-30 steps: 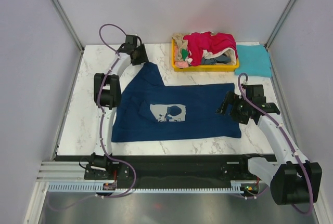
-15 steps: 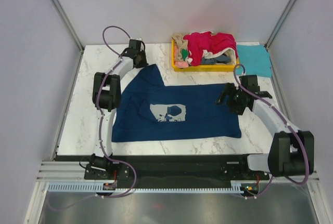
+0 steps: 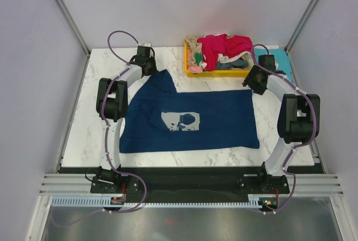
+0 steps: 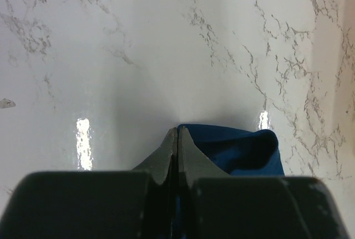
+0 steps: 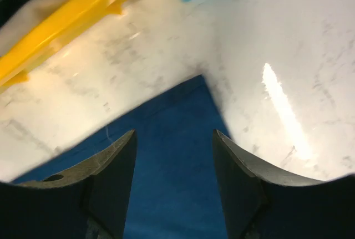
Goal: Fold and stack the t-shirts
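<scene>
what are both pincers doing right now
left pincer: closed, pinching the navy t-shirt at its edge
right pincer: open over the navy t-shirt's corner, holding nothing

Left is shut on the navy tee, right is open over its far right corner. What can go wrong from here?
1. The left gripper pinches only a small tip of the navy tee; it may slip on lifting.
2. The right gripper stands open near the tee's very corner; closing could catch just the hem, or miss.
3. The yellow tray sits close beside that corner; a swing there could bump it.
</scene>
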Controlling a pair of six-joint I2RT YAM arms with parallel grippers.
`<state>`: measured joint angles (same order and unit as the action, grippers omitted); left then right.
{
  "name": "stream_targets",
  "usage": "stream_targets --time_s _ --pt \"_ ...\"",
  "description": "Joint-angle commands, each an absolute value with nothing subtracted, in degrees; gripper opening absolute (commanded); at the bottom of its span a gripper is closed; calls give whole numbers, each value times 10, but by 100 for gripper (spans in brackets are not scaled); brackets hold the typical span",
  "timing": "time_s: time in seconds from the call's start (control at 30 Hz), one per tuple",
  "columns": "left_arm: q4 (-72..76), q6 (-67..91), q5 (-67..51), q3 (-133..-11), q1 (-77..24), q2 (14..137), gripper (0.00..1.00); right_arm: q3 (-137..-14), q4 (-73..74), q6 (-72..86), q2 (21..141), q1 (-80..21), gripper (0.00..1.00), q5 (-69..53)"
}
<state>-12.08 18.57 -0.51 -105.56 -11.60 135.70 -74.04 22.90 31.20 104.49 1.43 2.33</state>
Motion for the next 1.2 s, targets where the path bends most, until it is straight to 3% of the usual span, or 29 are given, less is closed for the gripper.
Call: stream_targets --time_s 0.0,0.47,0.6,0.7,0.87,0.9,0.93,1.03,1.17 --pt "-109 165 3 -1049 -114 1329 2 -777 227 300 1088 35 64 68" --pt "-89 167 3 -1027 -115 1319 2 -796 198 294 1162 34 60 52" --pt "-88 167 3 -1028 -115 1319 2 -789 192 292 1170 33 54 53" --pt "-87 167 -10 -1029 -114 1320 2 -784 187 289 1172 33 48 59" --pt "-88 166 -11 -1032 -114 1321 2 -785 179 291 1186 33 18 40" --pt "-87 166 -12 -1032 -115 1323 2 -785 177 292 1187 33 7 40" --pt "-88 166 -13 -1032 -115 1323 2 -787 176 291 1189 33 2 38" --pt "-91 165 -12 -1038 -114 1325 2 -799 179 286 1188 33 0 34" --pt "-202 172 -2 -1119 -106 1348 2 -816 196 275 1166 33 0 33"
